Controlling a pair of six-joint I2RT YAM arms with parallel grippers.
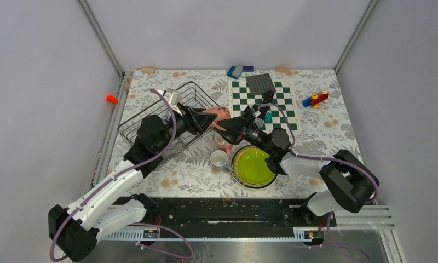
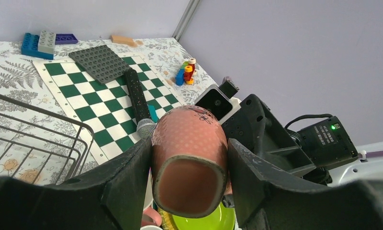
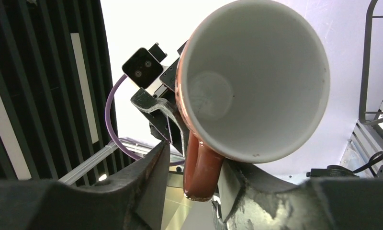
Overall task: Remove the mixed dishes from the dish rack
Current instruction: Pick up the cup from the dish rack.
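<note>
**Handover check: mug in the air**

The left claw point(image 2: 189, 155) is pinching the pink mug point(image 2: 189, 134) across its body, one finger pressed to each side. The mug lies on its side, base toward the left wrist and mouth toward the right claw point(image 3: 192, 187). It is lifted off the table, and the rack point(image 1: 205, 95) sits behind and beside the left claw.

The right claw stands spread to either side of the handle point(image 3: 201, 167). One finger is close against it and a gap shows at the other, so treat the handle as not gripped.

Hazards from here:

1. **Early release.** If you open the left claw before the right claw has pinched the handle, the mug will likely drop. A second pink mug is nearest below both claws and would take the hit.
2. **Swing.** A grip on the handle alone sits off the mug's weight, so expect the body to pivot downward once the left claw lets go.
3. **Opposed pull.** If you move either arm while both claws hold, the mug may twist or slip.
4. **Collision.** The two claws are nearly touching, so withdraw the left claw straight back.
</note>
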